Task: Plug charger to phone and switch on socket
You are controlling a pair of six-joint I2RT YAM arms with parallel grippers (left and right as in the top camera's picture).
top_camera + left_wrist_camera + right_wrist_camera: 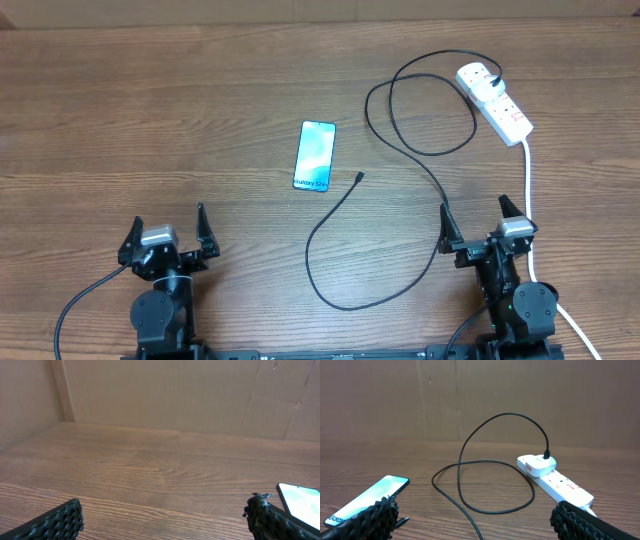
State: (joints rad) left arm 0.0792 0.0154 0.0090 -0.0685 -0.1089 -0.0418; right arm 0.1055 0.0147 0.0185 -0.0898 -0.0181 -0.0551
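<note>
On the table [150, 100], nothing is started: left gripper [168, 226] and right gripper [473, 214] sit at the near edge, fingers spread, both empty. Phone [314, 155] lies flat mid-table, and the charger [345, 308] plug tip [359, 178] rests just beside its near right corner, not inserted. Adapter [478, 75] looks already seated in the socket [505, 110] far right. Next move is likely a pinch right behind the tip, lined up with the phone's near edge; the switch comes after.

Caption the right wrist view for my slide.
Open right gripper faces the phone, the looping black charger and the white socket.
</note>
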